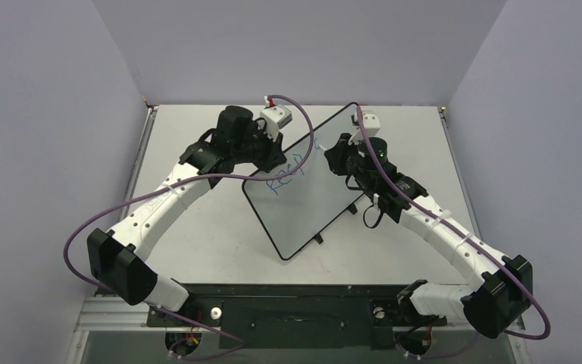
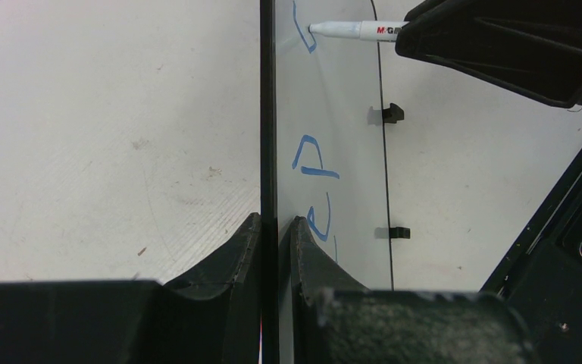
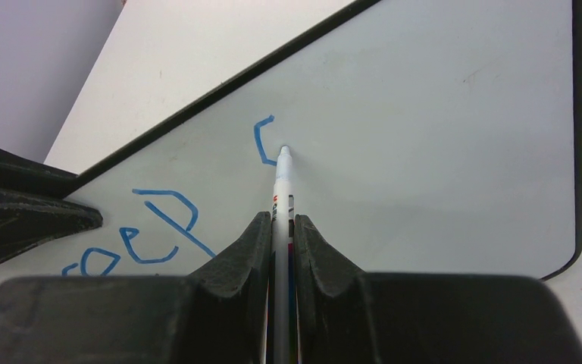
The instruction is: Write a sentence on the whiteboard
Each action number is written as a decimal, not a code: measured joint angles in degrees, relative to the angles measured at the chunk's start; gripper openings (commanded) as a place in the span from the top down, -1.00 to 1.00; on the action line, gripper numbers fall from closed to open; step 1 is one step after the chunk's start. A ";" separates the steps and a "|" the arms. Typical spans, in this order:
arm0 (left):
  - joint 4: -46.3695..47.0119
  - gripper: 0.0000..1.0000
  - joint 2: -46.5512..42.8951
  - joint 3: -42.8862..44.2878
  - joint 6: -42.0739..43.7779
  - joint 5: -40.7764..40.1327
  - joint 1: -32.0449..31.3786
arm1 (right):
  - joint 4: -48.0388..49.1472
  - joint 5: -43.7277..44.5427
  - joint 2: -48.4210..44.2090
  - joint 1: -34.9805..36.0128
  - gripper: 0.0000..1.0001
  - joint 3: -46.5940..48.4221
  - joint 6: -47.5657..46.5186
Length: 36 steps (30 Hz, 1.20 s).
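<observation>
The whiteboard [image 1: 314, 208] is tilted up off the table, its far left edge pinched by my left gripper [image 1: 273, 155]. In the left wrist view the black rim [image 2: 267, 114] runs straight between the shut fingers [image 2: 303, 243] of my left gripper [image 2: 276, 220]. My right gripper [image 3: 282, 216] is shut on a white marker [image 3: 283, 178], whose tip touches the board [image 3: 439, 136]. The sentence [image 3: 159, 227] reads "keep" in blue. A curved blue stroke [image 3: 264, 140] starts just left of the marker tip. The marker [image 2: 348, 30] also shows in the left wrist view.
Two black clip feet [image 2: 394, 114] [image 2: 399, 232] sit on the board's lower long edge near the pale tabletop [image 1: 197, 250]. Purple cables [image 1: 91, 227] loop off both arms. Lilac walls close in the table on the left, back and right.
</observation>
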 measured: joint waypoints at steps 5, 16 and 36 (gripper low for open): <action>0.00 1.00 0.00 0.00 -0.02 -0.02 -0.04 | -0.13 0.48 1.31 -0.02 1.00 2.56 -0.02; 0.02 1.00 0.00 0.00 0.00 -0.17 -0.20 | -0.22 0.66 2.08 -0.02 1.00 4.07 -0.20; -0.50 1.00 0.00 0.00 -0.02 -1.29 -0.17 | 0.02 1.11 0.55 -0.02 1.00 -1.86 -0.15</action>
